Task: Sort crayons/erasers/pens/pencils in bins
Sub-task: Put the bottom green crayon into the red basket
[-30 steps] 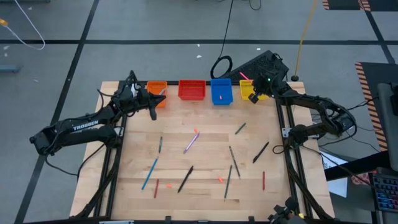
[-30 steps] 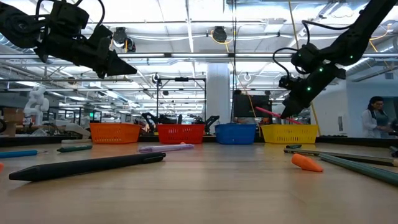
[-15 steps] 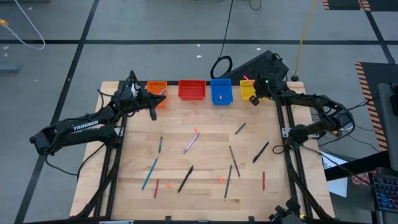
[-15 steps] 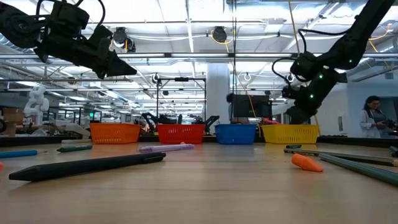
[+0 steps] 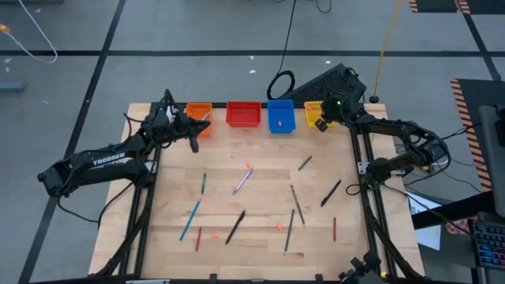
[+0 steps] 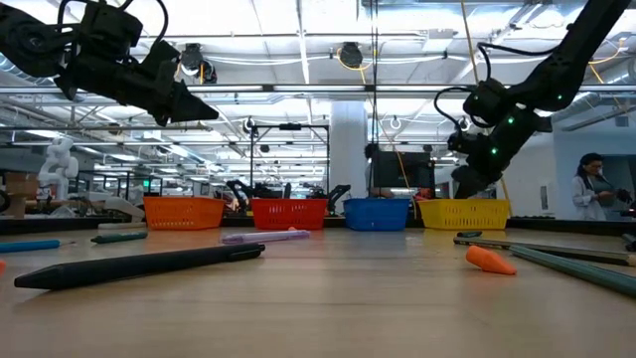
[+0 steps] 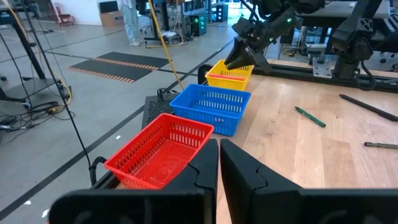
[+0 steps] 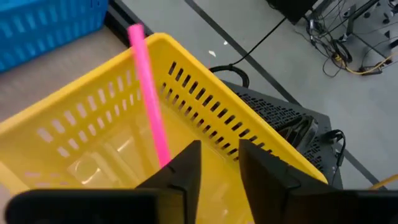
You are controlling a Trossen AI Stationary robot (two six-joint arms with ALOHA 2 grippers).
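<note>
Four bins stand along the far edge: orange [image 5: 199,118], red [image 5: 243,114], blue [image 5: 280,116], yellow [image 5: 314,115]. My right gripper [image 8: 219,146] hangs open over the yellow bin [image 8: 93,130]. A pink pencil [image 8: 149,99] slants inside that bin, its upper end above the far rim and its lower end hidden behind one finger. My left gripper [image 5: 194,140] is shut on nothing, raised beside the orange bin. Pens, pencils, crayons and erasers lie on the table, among them a purple pen [image 5: 241,181] and a light blue pen [image 5: 189,219]. My right gripper points down into the yellow bin. The pink pencil's lower end [image 8: 161,155] runs behind the outer side of one finger [image 8: 183,168], not through the gap between the two. Whether the finger touches the pencil, I cannot tell.
Black sticks [image 5: 235,226] [image 5: 331,192], a green one [image 5: 304,162], dark pencils [image 5: 296,203], red crayons [image 5: 198,237] [image 5: 334,229] and small erasers [image 5: 279,228] lie scattered over the table's middle and near half. A person [image 6: 588,189] stands beyond the table.
My right gripper has gone down a little over the yellow bin with the pink pencil. In the low view the pencil stuck out slanting beside the bin a second ago; now it no longer shows there.
</note>
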